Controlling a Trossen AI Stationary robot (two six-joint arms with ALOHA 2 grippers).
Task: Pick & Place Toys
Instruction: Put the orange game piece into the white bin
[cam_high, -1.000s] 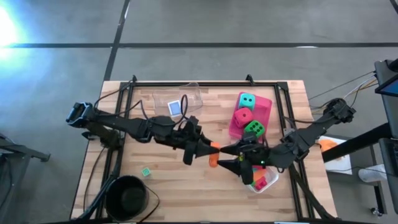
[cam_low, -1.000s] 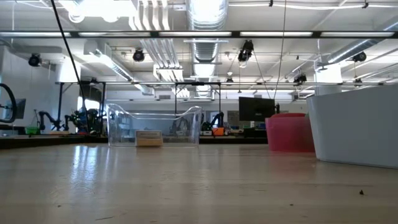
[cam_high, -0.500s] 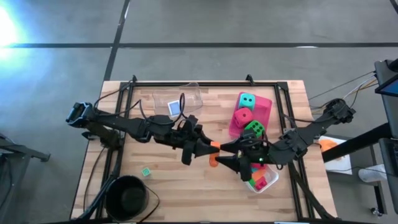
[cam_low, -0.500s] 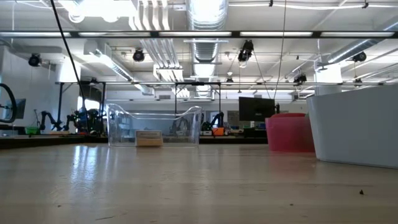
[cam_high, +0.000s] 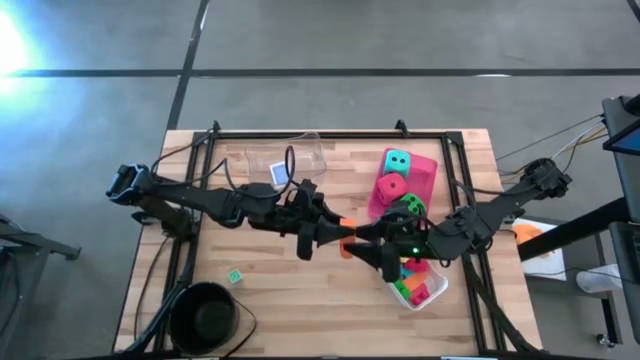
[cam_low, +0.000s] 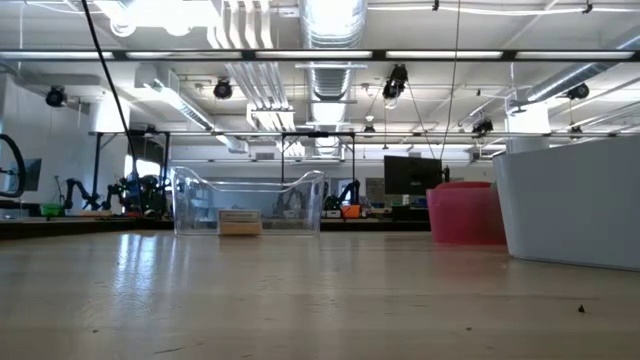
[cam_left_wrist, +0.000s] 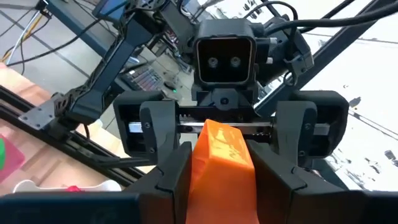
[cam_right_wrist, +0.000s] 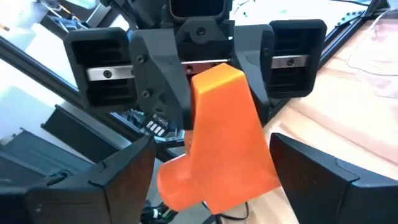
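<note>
Right claw has closed in around left-held orange brick.

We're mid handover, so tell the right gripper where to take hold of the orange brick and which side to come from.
Grip the wide free end of the orange brick, coming straight on, opposite the left gripper. That gripper pinches the narrow end, and the broad end points at the right gripper, whose open fingers already flank it.

Around my pale wooden plank tabletop: grey concrete floor; beyond, white ceiling ducts, strip lights, distant black monitor.
</note>
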